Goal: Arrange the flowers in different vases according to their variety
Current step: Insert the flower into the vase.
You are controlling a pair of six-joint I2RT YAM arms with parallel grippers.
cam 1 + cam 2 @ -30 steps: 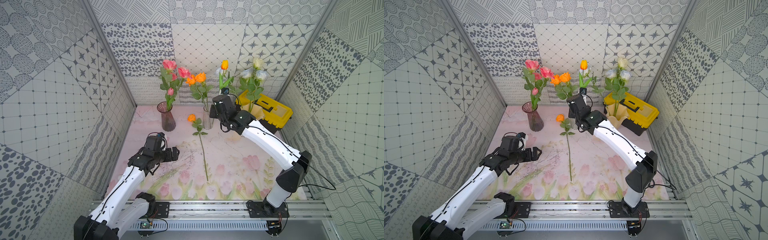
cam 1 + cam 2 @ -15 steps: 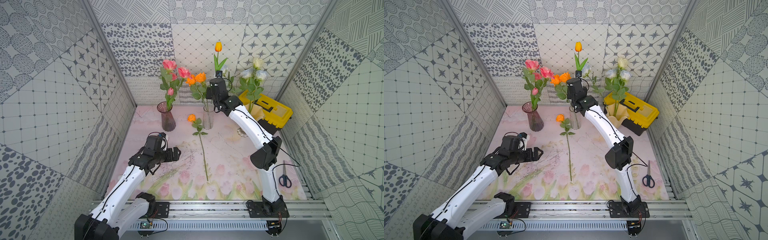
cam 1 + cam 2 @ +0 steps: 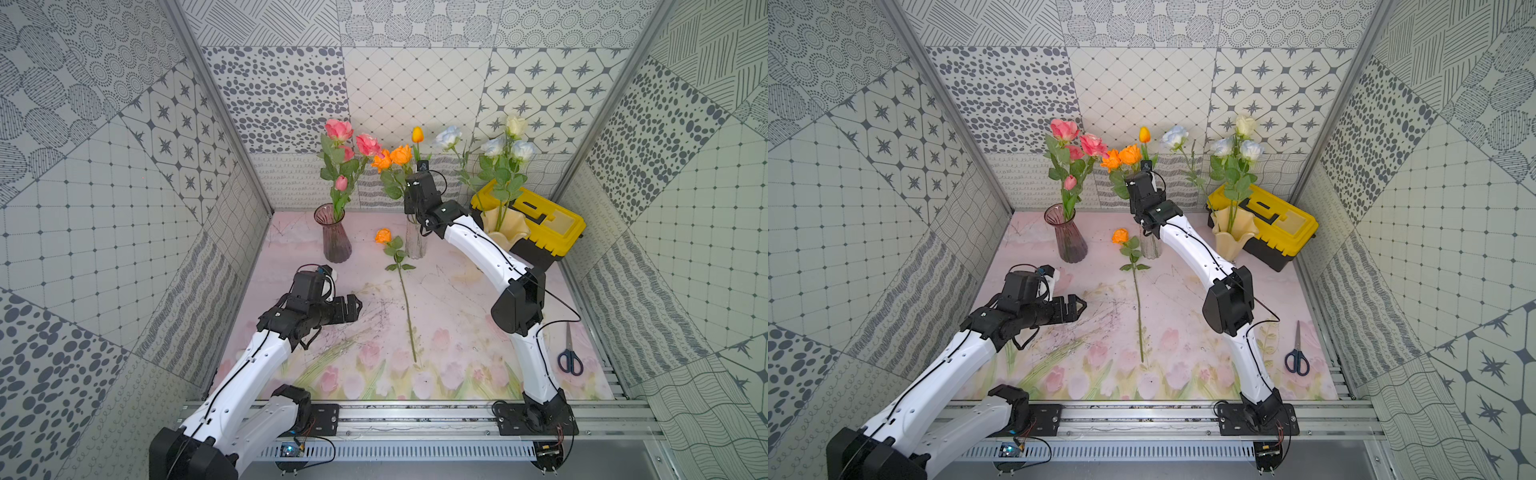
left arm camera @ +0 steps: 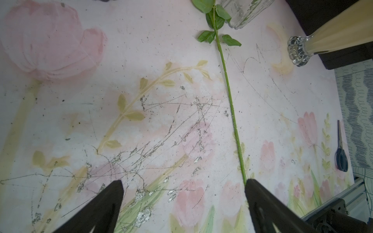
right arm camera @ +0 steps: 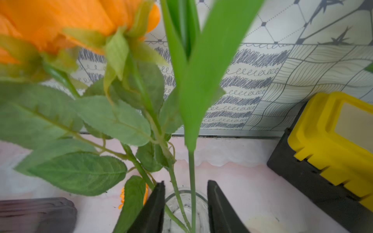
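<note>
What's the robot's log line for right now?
left gripper: open, empty | right gripper: open around orange tulip stem in clear vase | orange rose: lying on table

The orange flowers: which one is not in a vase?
The orange rose lying flat on the tablecloth, beside the clear vase. The other orange flowers stand upright in that vase.

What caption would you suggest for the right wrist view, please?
Open right gripper above the clear vase, tulip stem standing between its jaws.
</note>
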